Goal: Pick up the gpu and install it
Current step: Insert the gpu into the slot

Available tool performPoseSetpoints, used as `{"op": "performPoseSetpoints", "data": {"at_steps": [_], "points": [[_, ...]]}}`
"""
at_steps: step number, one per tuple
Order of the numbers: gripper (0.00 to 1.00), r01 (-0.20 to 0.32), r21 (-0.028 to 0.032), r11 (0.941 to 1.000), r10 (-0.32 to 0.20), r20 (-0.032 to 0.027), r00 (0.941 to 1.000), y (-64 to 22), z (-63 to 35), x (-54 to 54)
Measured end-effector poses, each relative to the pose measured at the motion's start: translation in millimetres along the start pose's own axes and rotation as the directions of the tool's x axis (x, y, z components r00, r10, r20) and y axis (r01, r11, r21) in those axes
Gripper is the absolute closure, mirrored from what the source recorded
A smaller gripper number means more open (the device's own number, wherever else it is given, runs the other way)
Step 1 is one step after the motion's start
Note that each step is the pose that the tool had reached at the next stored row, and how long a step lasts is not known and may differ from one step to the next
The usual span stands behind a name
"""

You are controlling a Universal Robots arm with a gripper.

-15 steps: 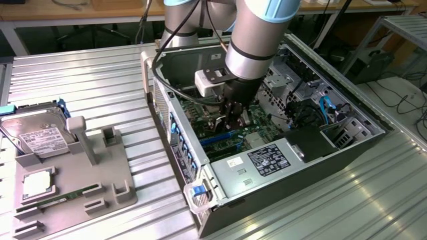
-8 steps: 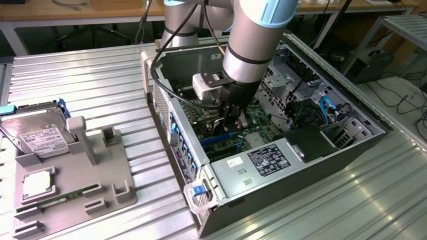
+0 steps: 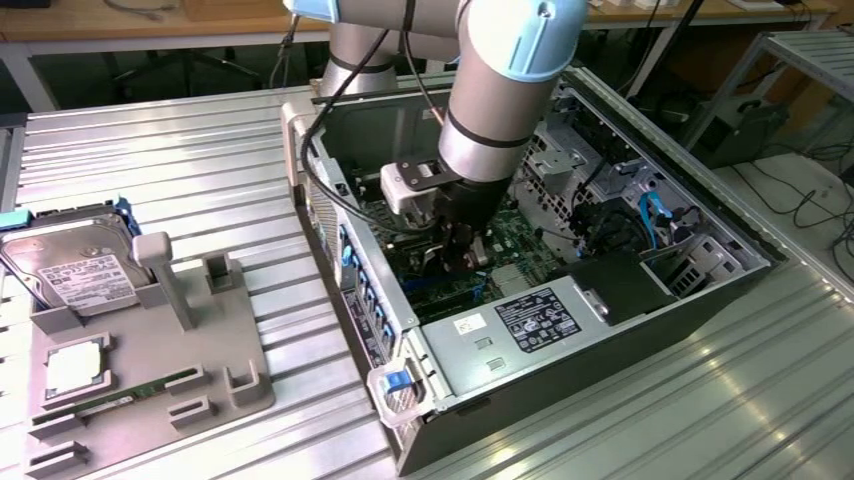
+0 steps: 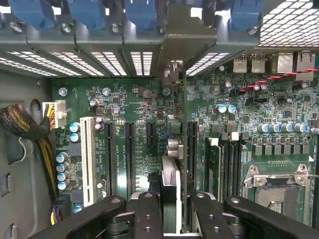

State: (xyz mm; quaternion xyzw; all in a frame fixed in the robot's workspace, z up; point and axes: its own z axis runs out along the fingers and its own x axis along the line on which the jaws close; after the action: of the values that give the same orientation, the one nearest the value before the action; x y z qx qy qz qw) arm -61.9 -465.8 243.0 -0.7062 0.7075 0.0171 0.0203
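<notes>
1. Grey plastic makes up the parts holder (image 3: 200,350) at the exterior view's left, resting on the ribbed metal table (image 3: 200,150).
2. A silver hard drive (image 3: 74,270) with a white label leans in the holder's far end, and a square processor (image 3: 76,367) lies in a recess nearer the camera, with a narrow green memory stick (image 3: 127,395) beside it.
3. Further right, the open computer case (image 3: 441,400) lies on its side, a row of blue slot clips (image 3: 374,310) along its near wall.
4. The arm (image 3: 501,90) reaches down into the case, and the gripper (image 3: 461,250) hangs low over the green motherboard (image 3: 534,240).
5. In the wrist view, the gripper (image 4: 170,214) has its black fingers (image 4: 147,216) clamped on the gpu (image 4: 171,184), seen edge-on as a thin dark card standing upright between them.
6. The card hangs over the motherboard (image 4: 144,107) among the black expansion slots (image 4: 130,154), with a white slot (image 4: 88,159) further off to one side; whether it touches a slot I cannot tell.
7. An empty processor socket (image 4: 276,191) sits on the card's other side.
</notes>
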Motion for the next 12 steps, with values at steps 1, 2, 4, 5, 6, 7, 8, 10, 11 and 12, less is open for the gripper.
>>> {"op": "performPoseSetpoints", "data": {"at_steps": [1, 2, 4, 5, 6, 7, 8, 10, 11, 12], "points": [[0.72, 0.0, 0.0, 1.0, 0.0, 0.0, 1.0, 0.0, 7.0, 0.4], [0.72, 0.0, -0.0001, 1.0, 0.0, 0.0019, 1.0, 0.1, 9.9, 0.5], [0.72, 0.0, -0.0007, 1.0, 0.0, 0.0002, 1.0, 0.1, 15.7, 1.1], [0.72, 0.0, -0.0001, 1.0, 0.0, 0.0022, 1.0, 0.2, 18.3, 0.9], [0.72, 0.0, -0.0001, 1.0, 0.0, 0.0021, 1.0, 0.2, 18.3, 1.0], [0.72, 0.0, -0.0001, 1.0, 0.0, 0.002, 1.0, 0.2, 18.3, 0.9], [0.72, 0.0, -0.0001, 1.0, 0.0, 0.002, 1.0, 0.2, 18.3, 1.0], [0.72, 0.0, -0.0001, 1.0, 0.0, 0.002, 1.0, 0.2, 18.3, 1.0], [0.72, 0.0, -0.0001, 1.0, 0.0, 0.002, 1.0, 0.2, 18.3, 1.0], [0.72, 0.0, -0.0001, 1.0, 0.0, 0.002, 1.0, 0.2, 18.3, 1.0]]}}
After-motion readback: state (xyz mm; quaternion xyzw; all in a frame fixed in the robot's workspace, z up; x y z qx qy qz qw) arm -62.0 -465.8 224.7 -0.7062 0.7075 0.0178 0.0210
